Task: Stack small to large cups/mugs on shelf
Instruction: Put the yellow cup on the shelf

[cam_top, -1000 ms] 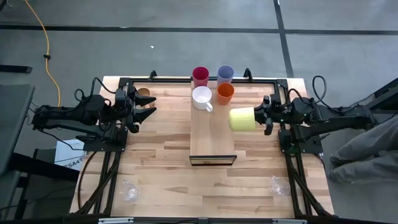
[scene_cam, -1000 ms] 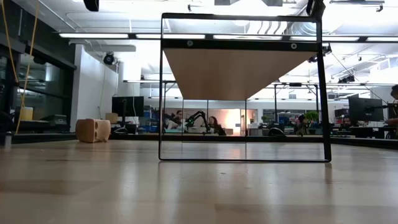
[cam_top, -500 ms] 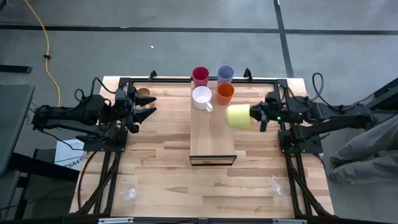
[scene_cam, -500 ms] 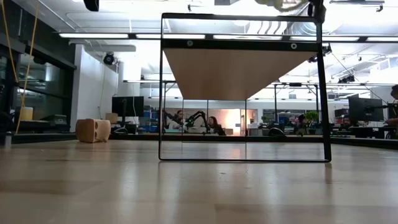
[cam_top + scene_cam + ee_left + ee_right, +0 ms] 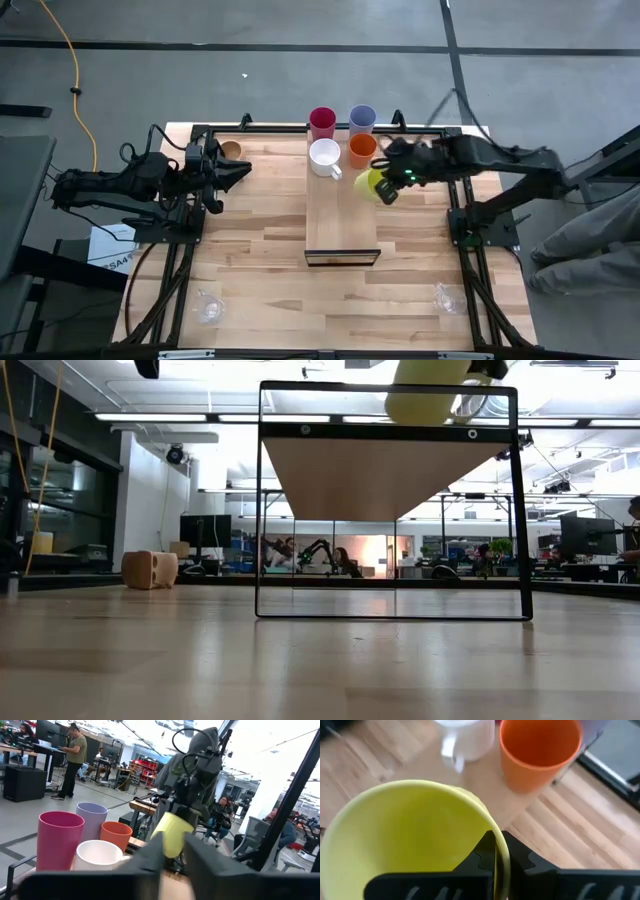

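Shelf (image 5: 341, 225), pale wood board with dark front edge, sits mid-table on the striped tabletop (image 5: 260, 270). Four cups stand on its far end: crimson tumbler (image 5: 322, 122), lavender tumbler (image 5: 361, 119), white mug (image 5: 324, 156), orange tumbler (image 5: 362, 150). Yellow mug (image 5: 375, 183) hangs in air at the shelf's right edge, just beside the orange tumbler, roughly mouth up in the right wrist view, with the right gripper (image 5: 392, 186) clamped on its rim, one finger inside, one outside. Tan wooden handled cup (image 5: 231, 150) stands well left of the shelf, near the tabletop's far left corner; left gripper (image 5: 240, 172) is just beside it, pointing toward the shelf, cannot tell if its fingers are apart or together. Two clear glasses (image 5: 208, 307) and (image 5: 446, 296) rest near the front corners, well clear of the shelf. People (image 5: 72, 760) show in the room beyond.
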Robot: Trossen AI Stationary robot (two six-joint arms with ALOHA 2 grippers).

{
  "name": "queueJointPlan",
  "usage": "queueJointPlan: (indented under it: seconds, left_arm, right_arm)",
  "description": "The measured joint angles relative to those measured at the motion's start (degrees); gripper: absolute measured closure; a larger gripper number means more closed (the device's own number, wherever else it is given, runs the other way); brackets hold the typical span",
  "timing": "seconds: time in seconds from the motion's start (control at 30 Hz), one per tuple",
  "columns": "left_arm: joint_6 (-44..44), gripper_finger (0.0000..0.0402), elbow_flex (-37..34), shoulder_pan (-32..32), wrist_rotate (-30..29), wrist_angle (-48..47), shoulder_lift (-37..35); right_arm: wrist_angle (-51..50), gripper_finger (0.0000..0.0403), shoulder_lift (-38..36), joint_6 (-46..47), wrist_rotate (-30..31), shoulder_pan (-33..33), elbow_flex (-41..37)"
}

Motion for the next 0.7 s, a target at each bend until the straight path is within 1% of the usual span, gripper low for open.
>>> queueJointPlan:
  seconds: [0.03,0.07,0.13,0.23,0.5,0.7]
  left_arm:
    - [-0.09,0.0376,0.00,0.00,0.02,0.00,-0.01]
    - [-0.22,0.0386,0.00,0.00,0.00,0.02,0.01]
    - [-0.41,0.0386,0.00,-0.02,0.00,0.02,0.01]
    - [-0.44,0.0398,0.00,0.00,-0.02,0.02,0.01]
    - [-0.46,0.0401,0.00,0.00,-0.25,0.00,0.00]
    - [-0.42,0.0401,0.02,-0.01,-1.22,-0.04,0.01]
  right_arm:
    - [-1.83,0.0403,1.80,0.73,-0.61,-0.31,1.52]
    - [-3.29,0.0403,3.40,1.37,-1.09,-0.60,2.84]
    - [-5.92,0.0403,6.50,1.90,-1.35,-1.24,5.11]
    - [-8.40,0.0403,10.13,2.93,-1.49,-2.45,7.03]
    - [-9.12,0.0403,15.52,5.30,-3.06,-5.61,7.44]
    - [-8.92,0.0403,16.19,6.26,-4.12,-6.71,7.38]
